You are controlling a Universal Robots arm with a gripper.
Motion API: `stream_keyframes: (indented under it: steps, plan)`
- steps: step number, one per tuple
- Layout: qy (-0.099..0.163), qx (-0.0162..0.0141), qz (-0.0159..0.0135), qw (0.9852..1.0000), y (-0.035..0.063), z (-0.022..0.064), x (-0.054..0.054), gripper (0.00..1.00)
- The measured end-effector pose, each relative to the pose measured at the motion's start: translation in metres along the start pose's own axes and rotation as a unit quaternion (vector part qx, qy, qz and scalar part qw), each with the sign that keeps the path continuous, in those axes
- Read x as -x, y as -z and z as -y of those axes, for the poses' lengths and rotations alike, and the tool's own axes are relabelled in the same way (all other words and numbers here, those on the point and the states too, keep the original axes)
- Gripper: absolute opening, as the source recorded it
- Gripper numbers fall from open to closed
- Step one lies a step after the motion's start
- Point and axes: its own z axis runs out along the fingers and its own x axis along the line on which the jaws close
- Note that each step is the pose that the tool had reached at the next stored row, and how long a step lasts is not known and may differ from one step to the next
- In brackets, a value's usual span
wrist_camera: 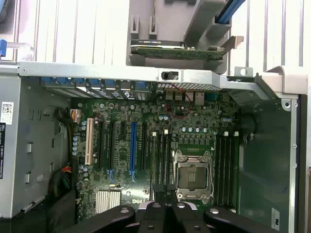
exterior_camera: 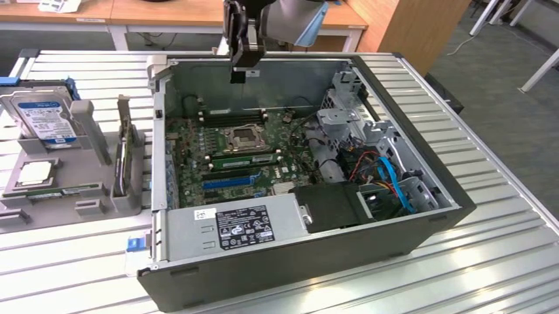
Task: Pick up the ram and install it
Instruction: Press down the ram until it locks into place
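1 gripper (exterior_camera: 237, 75), shut and empty, hangs over the far edge of the open computer case (exterior_camera: 419, 229). The ram (exterior_camera: 57, 191) lies flat in the gray holder (exterior_camera: 88, 163), well apart toward the exterior view's left, its long axis running roughly left-right.

The ram (exterior_camera: 243, 159), a long thin green stick, sits in the gray holder toward the exterior view's left.

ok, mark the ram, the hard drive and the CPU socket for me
ram (exterior_camera: 59, 191): exterior view, middle of the green stick.
hard drive (exterior_camera: 44, 116): exterior view, on its blue-white label.
CPU socket (wrist_camera: 193, 177): wrist view, centre of the socket.
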Motion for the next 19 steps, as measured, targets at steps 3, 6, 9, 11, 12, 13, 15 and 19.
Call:
stream_keyframes:
  steps: [3, 6, 9, 11, 12, 13, 15, 19]
  plan:
    - [0.0, 0.0, 0.0, 1.0, 0.0, 0.0, 0.0, 0.1]
    - [0.0, 0.0, -0.0001, 1.0, -0.0003, 0.0, 0.0, 0.1]
    - [0.0, 0.0, -0.0001, 1.0, -0.0007, 0.0, 0.0, 0.1]
    - [0.0, 0.0, 0.0, 1.0, -0.0008, 0.0, 0.0, 0.1]
    - [0.0, 0.0, 0.0, 1.0, -0.0009, 0.0, 0.0, 0.1]
    - [0.0, 0.0, 0.0, 1.0, -0.0009, 0.0, 0.0, 0.1]
    - [0.0, 0.0, 0.0, 1.0, -0.0009, 0.0, 0.0, 0.1]
    - [0.0, 0.0, 0.0001, 1.0, -0.003, 0.0001, -0.0001, 0.1]
